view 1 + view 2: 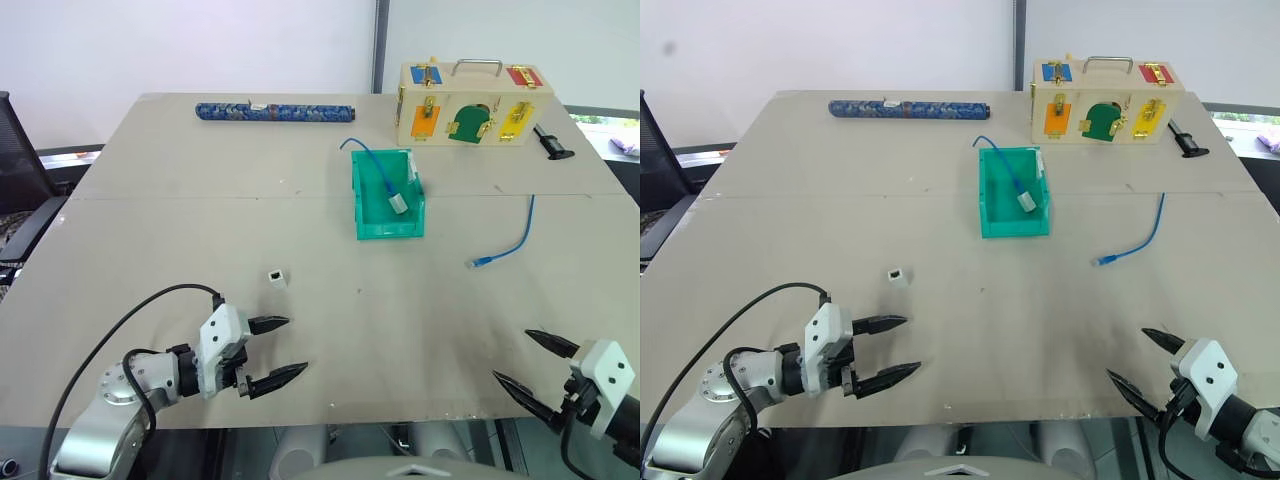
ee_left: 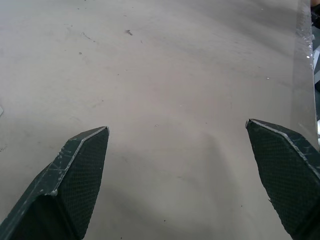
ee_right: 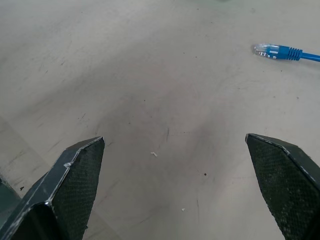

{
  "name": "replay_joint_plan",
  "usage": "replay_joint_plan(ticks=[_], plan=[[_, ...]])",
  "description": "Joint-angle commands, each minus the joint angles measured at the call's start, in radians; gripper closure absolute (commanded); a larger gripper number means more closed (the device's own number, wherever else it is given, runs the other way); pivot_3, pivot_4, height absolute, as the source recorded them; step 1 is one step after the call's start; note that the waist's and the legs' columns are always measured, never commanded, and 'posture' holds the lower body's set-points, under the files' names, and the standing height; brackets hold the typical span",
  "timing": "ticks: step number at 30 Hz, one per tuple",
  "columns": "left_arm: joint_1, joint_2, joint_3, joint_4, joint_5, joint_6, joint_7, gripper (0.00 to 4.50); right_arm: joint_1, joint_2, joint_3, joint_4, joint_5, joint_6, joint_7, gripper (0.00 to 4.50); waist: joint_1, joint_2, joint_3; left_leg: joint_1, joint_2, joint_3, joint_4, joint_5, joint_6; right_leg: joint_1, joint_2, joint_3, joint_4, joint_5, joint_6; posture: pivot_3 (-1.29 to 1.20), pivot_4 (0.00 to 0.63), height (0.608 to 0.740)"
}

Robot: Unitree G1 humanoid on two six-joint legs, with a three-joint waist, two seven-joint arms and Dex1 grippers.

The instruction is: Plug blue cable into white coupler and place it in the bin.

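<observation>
The blue cable [image 1: 512, 240] lies loose on the table's right side, its clear plug [image 3: 262, 49] at the near end. The tiny white coupler [image 1: 277, 277] sits alone left of centre. The teal bin [image 1: 386, 195] stands mid-table and holds a second blue cable ending in a pale block [image 1: 398, 203]. My left gripper [image 1: 289, 349] hovers open near the front edge, just nearer than the coupler, with nothing between its fingers. My right gripper [image 1: 519, 358] is open too, at the front right, nearer than the cable's plug.
A wooden box with coloured latched doors [image 1: 470, 103] stands at the back right, a small black tool [image 1: 549, 142] beside it. A dark blue patterned roll [image 1: 274, 112] lies along the back edge. The table's front edge runs just under both grippers.
</observation>
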Motion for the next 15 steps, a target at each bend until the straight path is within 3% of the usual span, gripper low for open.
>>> replay_joint_plan(ticks=[1, 7, 11, 15], plan=[[-0.025, -0.002, 0.005, -0.056, -0.046, 0.035, 0.017, 0.00, -0.044, -0.019, -0.039, -0.031, 0.026, 0.008, -0.012, 0.04, 0.000, 0.000, 0.000, 0.000, 0.000, 0.000, 0.000, 0.000, 0.000, 0.000, 0.000, 0.000, 0.000, 0.000, 0.000, 0.00, 0.150, 0.740], [-0.126, -0.042, 0.012, -0.176, -0.187, 0.209, 0.134, 0.00, -0.273, -0.121, -0.021, -0.069, 0.091, 0.219, -0.082, 0.04, -0.004, 0.000, 0.000, 0.001, 0.000, 0.001, 0.002, 0.000, 0.000, 0.001, 0.000, 0.000, 0.000, 0.000, 0.000, 0.00, 0.150, 0.740], [-0.166, -0.022, -0.022, -0.231, -0.186, 0.223, 0.127, 0.00, -0.460, -0.279, 0.067, 0.012, 0.004, 0.296, -0.045, 0.04, -0.004, 0.000, 0.000, 0.000, -0.001, 0.000, 0.000, 0.000, 0.000, 0.001, 0.002, 0.000, 0.000, 0.001, -0.001, 0.00, 0.150, 0.740], [-0.189, 0.002, -0.067, -0.239, -0.143, 0.183, 0.086, 0.00, -0.694, -0.419, 0.218, 0.207, -0.106, 0.248, 0.065, 0.04, -0.009, 0.000, 0.001, 0.001, -0.004, 0.002, 0.001, 0.000, 0.000, 0.001, 0.002, 0.001, 0.000, 0.001, -0.001, 0.00, 0.150, 0.740]])
